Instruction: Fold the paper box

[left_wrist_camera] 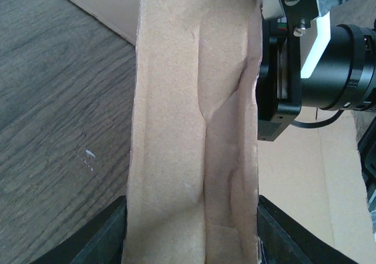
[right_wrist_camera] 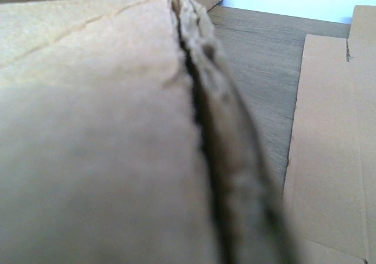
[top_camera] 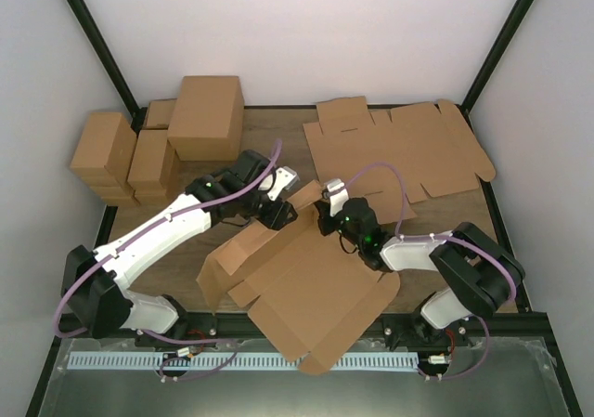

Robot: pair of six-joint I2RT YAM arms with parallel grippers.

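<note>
The paper box [top_camera: 316, 287] lies half folded in the middle of the table, a brown cardboard piece with one side wall raised. My left gripper [top_camera: 278, 215] reaches it from the left. In the left wrist view its gripper [left_wrist_camera: 191, 234] is part open around that doubled wall [left_wrist_camera: 194, 129], with a dark finger [left_wrist_camera: 103, 240] on each side. My right gripper [top_camera: 325, 217] meets the same wall from the right, and its black body [left_wrist_camera: 311, 58] shows close beside it. The right wrist view is filled by the blurred folded cardboard edge [right_wrist_camera: 200, 129], which hides that gripper's fingers.
A second flat die-cut cardboard sheet [top_camera: 399, 152] lies at the back right, its edge [right_wrist_camera: 335, 146] near my right wrist. Folded cartons stand at the back left: a large one [top_camera: 204, 115] and smaller ones [top_camera: 102, 152] [top_camera: 153, 162]. A black frame borders the table.
</note>
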